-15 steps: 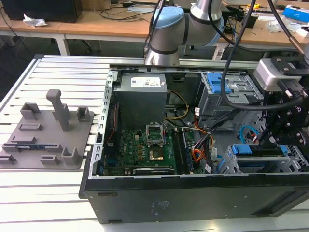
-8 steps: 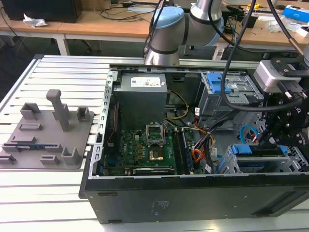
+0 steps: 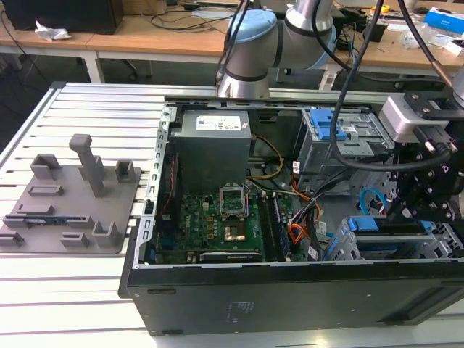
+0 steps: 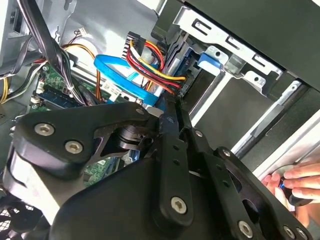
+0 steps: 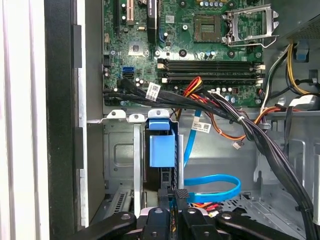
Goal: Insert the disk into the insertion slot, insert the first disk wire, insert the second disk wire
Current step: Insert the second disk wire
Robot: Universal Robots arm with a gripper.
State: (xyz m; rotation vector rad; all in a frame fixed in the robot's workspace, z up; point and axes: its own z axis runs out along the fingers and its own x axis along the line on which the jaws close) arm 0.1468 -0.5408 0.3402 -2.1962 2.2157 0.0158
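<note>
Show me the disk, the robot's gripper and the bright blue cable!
the disk (image 5: 162, 145): first wrist view, its blue carrier.
gripper (image 4: 176, 102): second wrist view, fingertips.
blue cable (image 5: 212, 179): first wrist view, top of loop.

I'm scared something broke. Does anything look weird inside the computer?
Nothing looks broken. One odd thing: a person's hand is in the background beyond the case, away from the gripper working by the disk.

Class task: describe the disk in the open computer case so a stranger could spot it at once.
Start at the open computer case and go to its corner at the exterior view's right, beside the gripper. There the disk, edged in bright blue, sits in the insertion slot, lower than the taller blue-latched cage.
</note>
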